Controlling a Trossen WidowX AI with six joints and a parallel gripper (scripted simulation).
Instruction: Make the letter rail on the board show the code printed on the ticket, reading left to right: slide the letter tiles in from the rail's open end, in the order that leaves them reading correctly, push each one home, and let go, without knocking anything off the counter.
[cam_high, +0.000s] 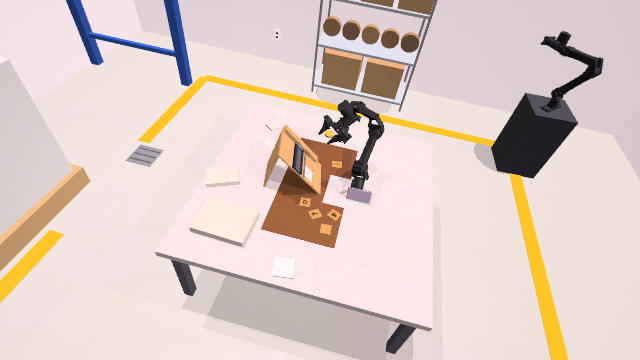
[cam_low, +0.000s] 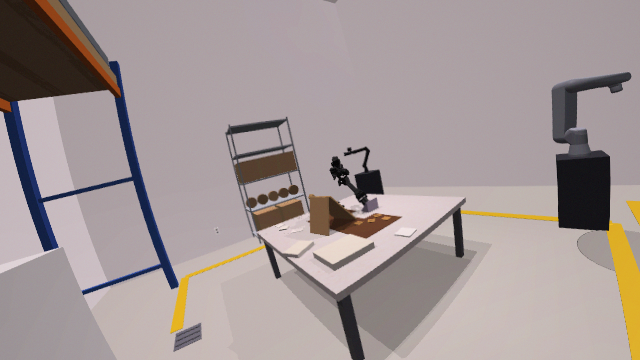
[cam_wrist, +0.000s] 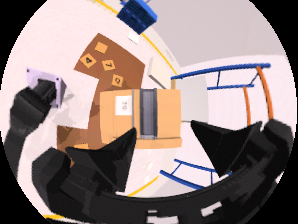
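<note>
The sloped wooden board (cam_high: 286, 145) (cam_wrist: 170, 110) carries a dark rail (cam_high: 298, 158) (cam_wrist: 148, 117) with no tile visible in it. The white ticket (cam_high: 308, 173) (cam_wrist: 123, 105) beside the rail has small print resembling "70". On the brown mat (cam_high: 280, 220) (cam_wrist: 131, 60) lie a 0 tile (cam_high: 305, 202) (cam_wrist: 117, 80), a 7 tile (cam_high: 314, 214) (cam_wrist: 108, 65), a 4 tile (cam_high: 334, 215) (cam_wrist: 88, 60) and a blank-looking tile (cam_high: 325, 229) (cam_wrist: 101, 47). Another tile (cam_high: 336, 164) lies beyond the board. My gripper (cam_high: 326, 137) (cam_wrist: 164, 127) is open and empty, raised near the board's far end.
A yellow round thing (cam_high: 329, 134) shows behind the fingers. A large pale slab (cam_high: 225, 220) (cam_low: 343, 251) and a smaller one (cam_high: 222, 176) (cam_low: 298, 248) lie behind the board. A white square (cam_high: 283, 267) (cam_low: 405, 232) lies near the table edge.
</note>
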